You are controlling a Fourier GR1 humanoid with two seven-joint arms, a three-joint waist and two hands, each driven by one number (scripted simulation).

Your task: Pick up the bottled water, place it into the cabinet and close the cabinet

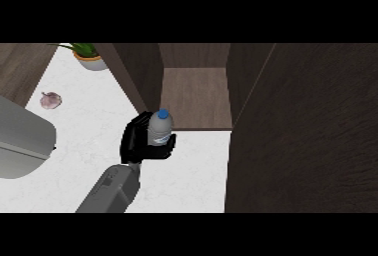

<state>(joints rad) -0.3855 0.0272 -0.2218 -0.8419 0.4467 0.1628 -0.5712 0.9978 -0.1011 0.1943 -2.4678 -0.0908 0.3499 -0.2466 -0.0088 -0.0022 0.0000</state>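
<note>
- Bottled water (pixel 161 129) upright, left robot hand (pixel 139 142) curled round it
- forearm slants in from lower edge
- just before open cabinet (pixel 196 97) shelf edge, cabinet door (pixel 303 130) close on the right

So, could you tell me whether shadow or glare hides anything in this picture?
Head view: no glare on the white counter; the cabinet is dim inside yet readable; on the left hand the black fingers merge into one dark mass round the bottled water.

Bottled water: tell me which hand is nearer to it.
Left. The left hand is curled round the bottled water, in front of the open cabinet. The right hand does not show in the head view.
</note>
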